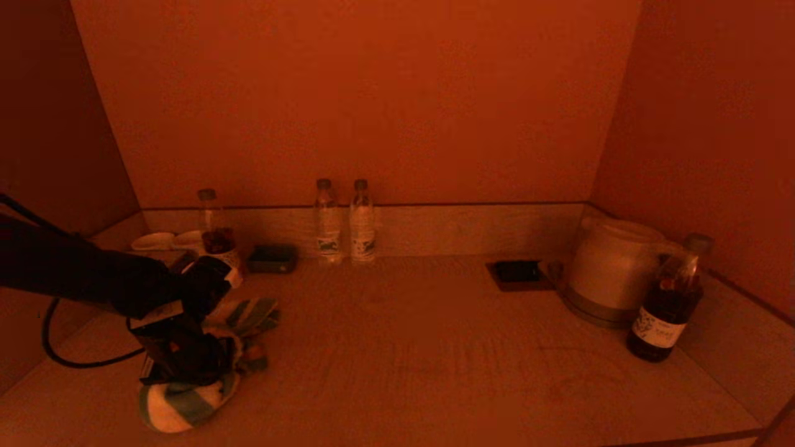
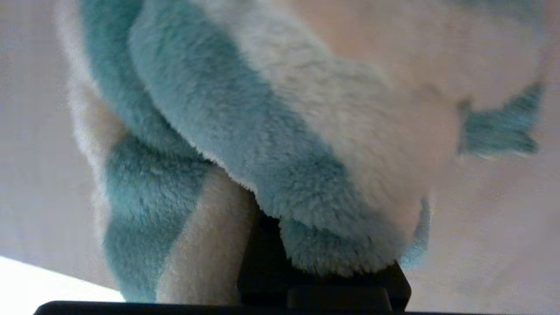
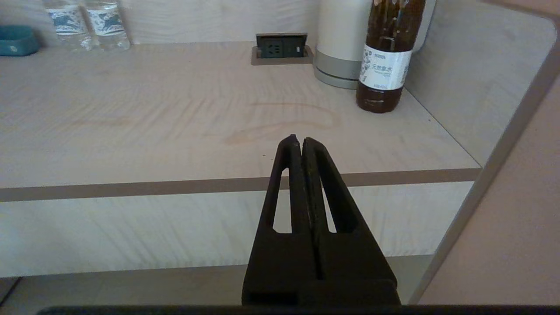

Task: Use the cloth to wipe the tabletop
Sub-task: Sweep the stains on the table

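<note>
The fluffy teal-and-white striped cloth [image 1: 180,403] lies bunched on the wooden tabletop [image 1: 435,347] at the front left. My left gripper [image 1: 186,363] points down into the cloth's middle and is shut on it. In the left wrist view the cloth [image 2: 271,144] fills the picture and covers the fingers; only the black finger base shows. My right gripper [image 3: 297,140] is shut and empty, held in front of the table's front edge [image 3: 153,186] on the right side. It does not show in the head view.
Two water bottles [image 1: 341,220] stand at the back wall. A teal tray [image 1: 272,259], a small bottle [image 1: 214,223] and white dishes [image 1: 155,241] are back left. A socket [image 1: 518,272], kettle [image 1: 612,273] and dark bottle [image 1: 667,310] stand right. Side walls enclose the table.
</note>
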